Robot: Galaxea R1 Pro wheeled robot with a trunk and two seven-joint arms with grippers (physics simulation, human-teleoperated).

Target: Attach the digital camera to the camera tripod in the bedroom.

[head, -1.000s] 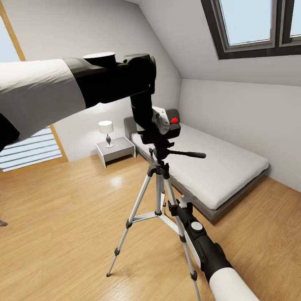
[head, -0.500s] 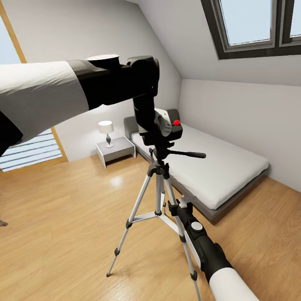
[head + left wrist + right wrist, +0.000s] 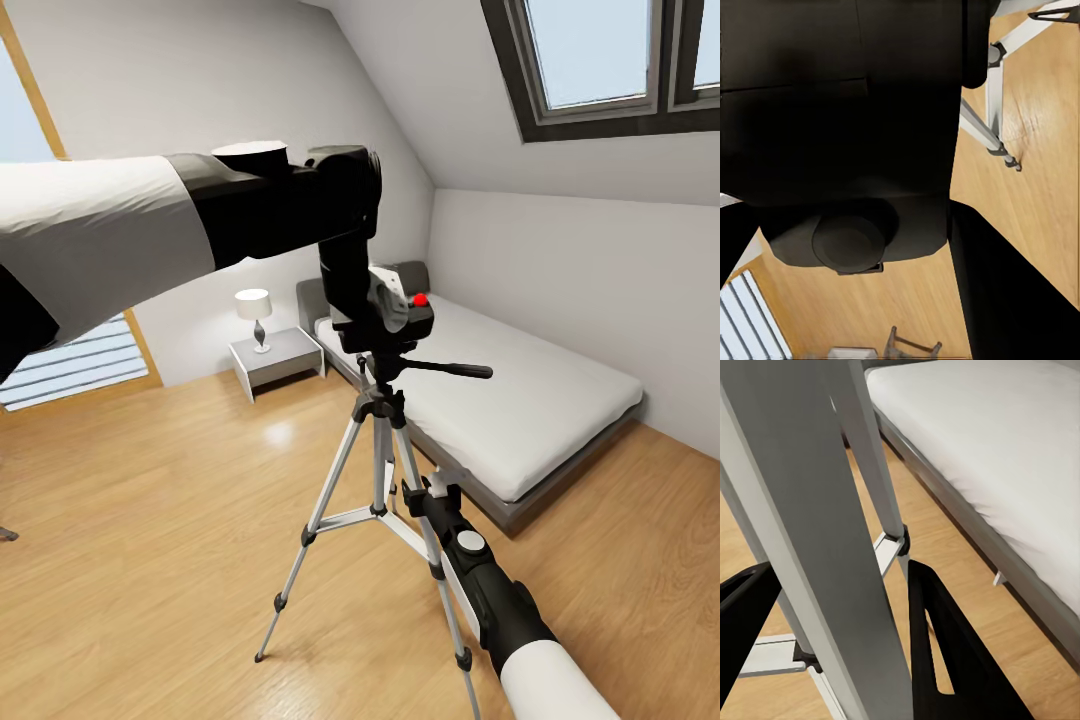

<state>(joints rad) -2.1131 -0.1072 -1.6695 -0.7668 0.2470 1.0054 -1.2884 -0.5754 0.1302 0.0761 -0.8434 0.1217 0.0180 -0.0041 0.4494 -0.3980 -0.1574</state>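
Observation:
The digital camera [image 3: 400, 312], black with a red button on top, sits right at the black head of the camera tripod [image 3: 383, 440]. My left gripper [image 3: 372, 318] is shut on it from above. In the left wrist view the camera body [image 3: 847, 150] and its round lens show between my dark fingers [image 3: 1009, 300]. The tripod stands on the wood floor beside the bed, its pan handle pointing right. My right gripper [image 3: 432, 492] is low, open around a silver tripod leg [image 3: 832, 555] that runs between its fingers [image 3: 937, 652].
The low grey-framed bed [image 3: 520, 400] with white mattress lies just behind the tripod on the right. A white nightstand [image 3: 275, 355] with a lamp stands at the back wall. Skylights sit in the sloped ceiling. Open wood floor [image 3: 150, 520] spreads to the left.
My left arm has lowered the camera slightly onto the tripod head. The right arm and the tripod have not moved.

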